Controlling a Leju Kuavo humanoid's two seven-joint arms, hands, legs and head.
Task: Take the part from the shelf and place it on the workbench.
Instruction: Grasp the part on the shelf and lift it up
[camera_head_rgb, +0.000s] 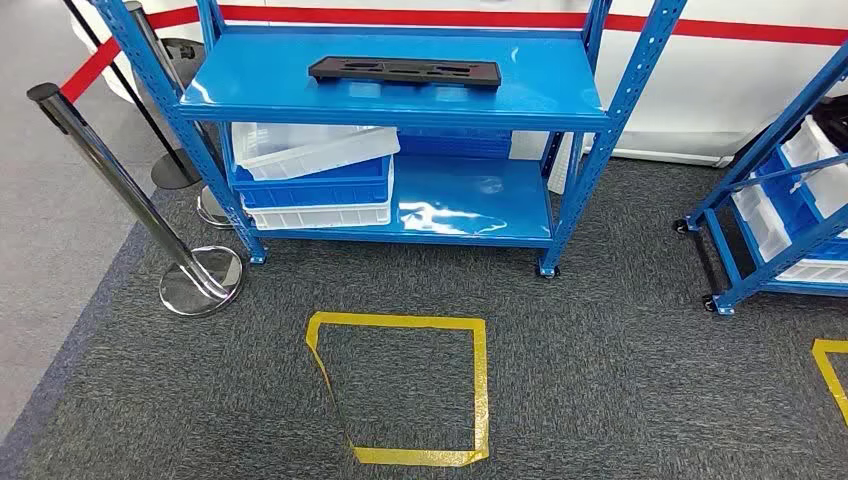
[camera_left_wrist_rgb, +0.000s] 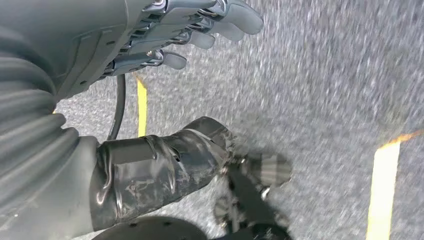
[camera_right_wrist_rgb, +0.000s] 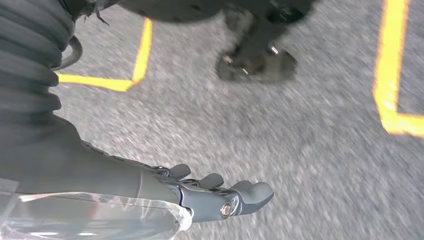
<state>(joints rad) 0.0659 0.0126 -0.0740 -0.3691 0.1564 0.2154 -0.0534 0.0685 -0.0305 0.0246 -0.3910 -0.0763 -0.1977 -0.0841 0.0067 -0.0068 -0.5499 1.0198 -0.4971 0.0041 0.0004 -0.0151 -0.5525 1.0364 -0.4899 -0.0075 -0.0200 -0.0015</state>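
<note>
On top shelf (camera_head_rgb: 560, 80), black part (camera_head_rgb: 404, 71) lies flat

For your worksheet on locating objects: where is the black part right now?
In the head view, the black part lies flat on the top level of the blue shelf, above the stacked bins.

Head view: from high on the robot, facing forward and down at the shelf (camera_head_rgb: 400, 130), with the carpet (camera_head_rgb: 600, 380) before it. Wrist views: each close behind its hanging hand, left hand (camera_left_wrist_rgb: 190, 30) and right hand (camera_right_wrist_rgb: 220, 195), facing down. All three share the carpet.
</note>
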